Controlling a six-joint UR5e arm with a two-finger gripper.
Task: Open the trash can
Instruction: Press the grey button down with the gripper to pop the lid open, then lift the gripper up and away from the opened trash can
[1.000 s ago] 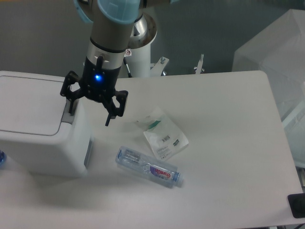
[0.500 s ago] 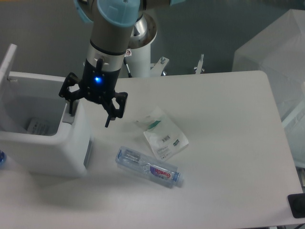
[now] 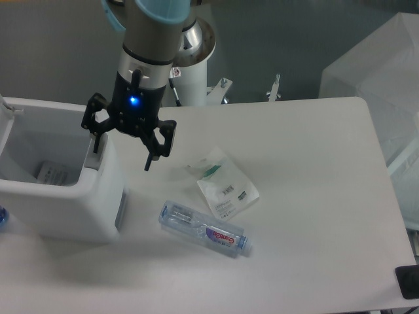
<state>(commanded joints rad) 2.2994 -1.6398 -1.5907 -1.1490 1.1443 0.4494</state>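
The trash can (image 3: 62, 196) sat at the left edge of the bench (image 3: 314, 196), lid up, interior exposed. The gripper (image 3: 122, 154) hung over its right rim, fingers (image 3: 149, 160) spread wide and empty. A bottle (image 3: 204, 229) and packet (image 3: 226, 184) lay to the right.

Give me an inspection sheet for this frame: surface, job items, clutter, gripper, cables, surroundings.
Surface: white table, no spills seen.
Job's things: trash can at left edge, lid up, something pale inside.
Clutter: plastic bottle lying flat; sealed packet beside it.
Grippers: gripper open, one finger over the can's right rim, the other over the table; blue light on.
Cables: nothing seen.
Surroundings: robot base post behind table; translucent sheeting at right.
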